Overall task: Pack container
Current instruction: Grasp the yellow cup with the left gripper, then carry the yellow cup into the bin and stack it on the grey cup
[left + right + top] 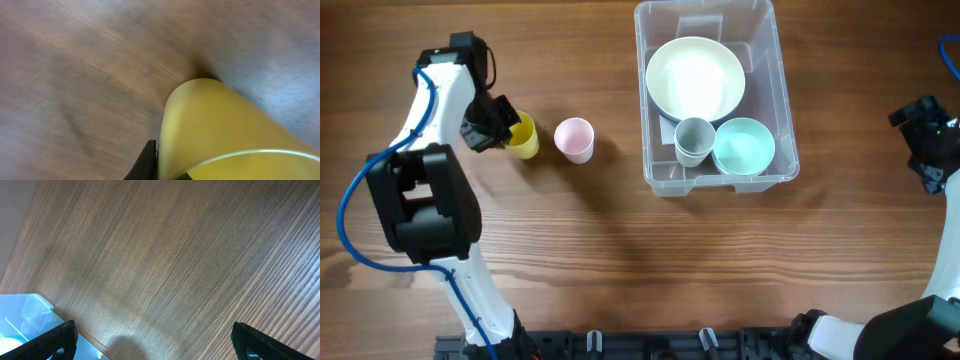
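Overhead cam: straight down, whole tabletop [620, 280]. L wrist cam v. close on yellow cup [225, 130], overhead's 9 o'clock; R wrist shares container [20, 315].

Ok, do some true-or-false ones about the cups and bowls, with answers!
1. The pink plastic cup sits inside the clear rectangular plastic container. False: it stands on the wooden table, left of it.
2. The big round white bowl is in the container. True.
3. The yellow plastic cup is beside the left pincer. True.
4. The right pincer grips the small mint-green bowl. False: that pincer is open and empty; the bowl lies in the container.
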Robot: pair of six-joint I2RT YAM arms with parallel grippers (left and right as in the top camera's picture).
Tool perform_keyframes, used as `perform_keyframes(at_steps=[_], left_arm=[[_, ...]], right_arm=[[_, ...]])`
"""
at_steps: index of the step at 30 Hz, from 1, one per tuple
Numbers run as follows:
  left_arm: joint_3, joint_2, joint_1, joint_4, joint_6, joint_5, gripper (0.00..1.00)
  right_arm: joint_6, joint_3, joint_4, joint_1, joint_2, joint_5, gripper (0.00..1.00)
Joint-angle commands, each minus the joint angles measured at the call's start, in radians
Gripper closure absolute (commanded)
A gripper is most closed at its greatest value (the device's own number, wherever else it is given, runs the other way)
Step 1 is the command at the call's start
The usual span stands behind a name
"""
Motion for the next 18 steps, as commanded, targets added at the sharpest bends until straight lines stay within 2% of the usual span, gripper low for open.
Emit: perform_keyframes(at_steps=[1,3,5,8,10,13,15,18], left_arm=[[0.113,-0.174,0.025,-0.064,0.001,-0.024,0.96],[0.16,-0.274,-0.013,-0.074,0.047,0.042,0.96],[0.166,-0.383,-0.116,-0.026,0.115,0.13,0.96],[0.166,-0.443,-0.362,0.062,0.167,0.129,0.96],[0.164,-0.42,-0.52,0.129,0.167,0.111,0.96],[0.164,-0.337,-0.677,0.182,0.166,0.035,0.96],[0.164,-0.259,-0.74,0.205,0.166,0.035,0.96],[0.164,-0.148,-0.764,0.218,0.149,0.032,0.96]], right_arm=[[0.011,0.008,0.003,-0.002,0.009,-0.005,0.0],[0.01,0.008,0.003,-0.002,0.009,-0.005,0.0],[0.011,0.008,0.003,-0.002,0.009,-0.005,0.0],[0.011,0.008,0.003,-0.002,0.009,-0.005,0.0],[0.01,0.008,0.003,-0.002,0.009,-0.005,0.0],[0.01,0.008,0.003,-0.002,0.009,-0.005,0.0],[0.011,0.008,0.003,-0.002,0.009,-0.005,0.0],[0.011,0.008,0.003,-0.002,0.009,-0.005,0.0]])
